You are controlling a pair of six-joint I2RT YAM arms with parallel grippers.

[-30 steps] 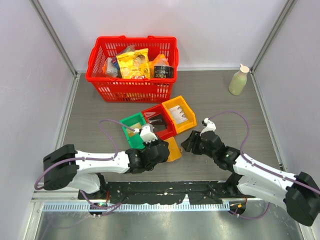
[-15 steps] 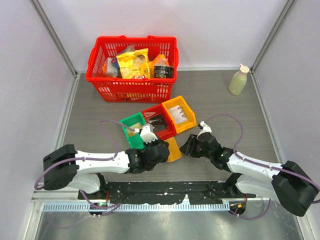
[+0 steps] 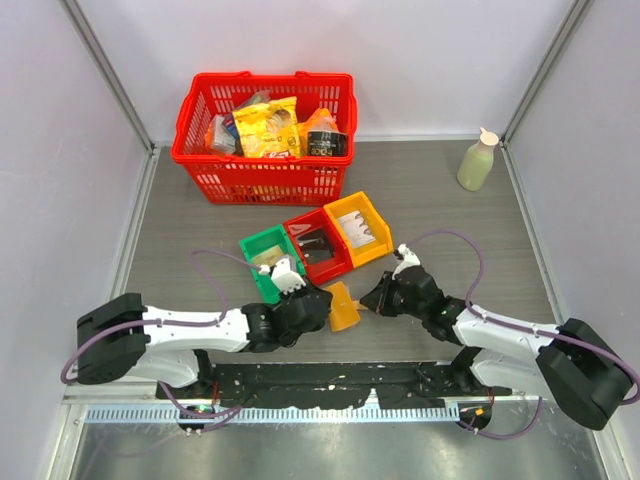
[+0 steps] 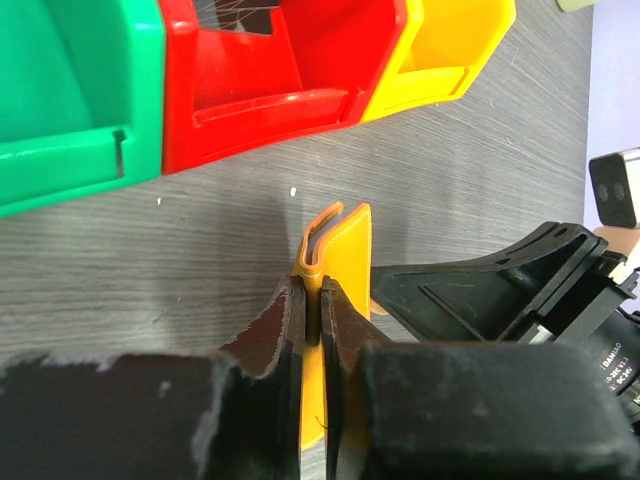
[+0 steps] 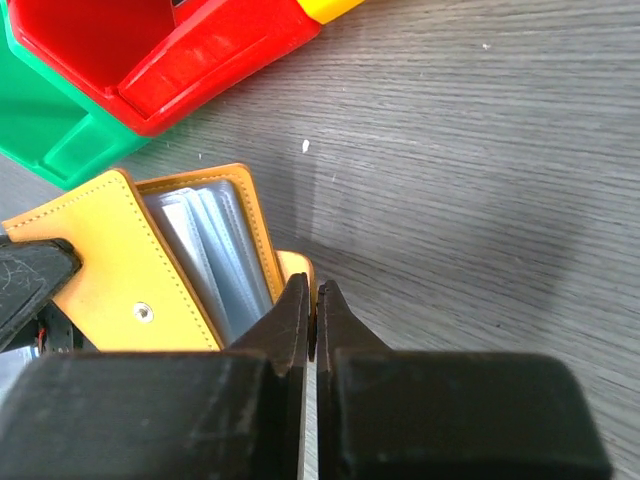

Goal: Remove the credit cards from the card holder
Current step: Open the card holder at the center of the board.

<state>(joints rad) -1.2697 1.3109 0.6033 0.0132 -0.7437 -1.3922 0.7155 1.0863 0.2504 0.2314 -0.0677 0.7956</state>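
Firmly, the card holder [image 3: 343,305] was clamped at its cover by the left gripper [image 4: 312,320] and at its tab by the right gripper [image 5: 312,300], near the tabletop's [image 3: 450,230] front edge.

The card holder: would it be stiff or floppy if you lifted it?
Probably floppy: the card holder folds at its spine, its covers splayed. Likely light, being thin and flat. Its clear sleeves look slick, so contents might slip.

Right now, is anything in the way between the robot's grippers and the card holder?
No, nothing visible is in the way. The left gripper is pinching the card holder by its cover, and the right gripper is shut on its small tab.
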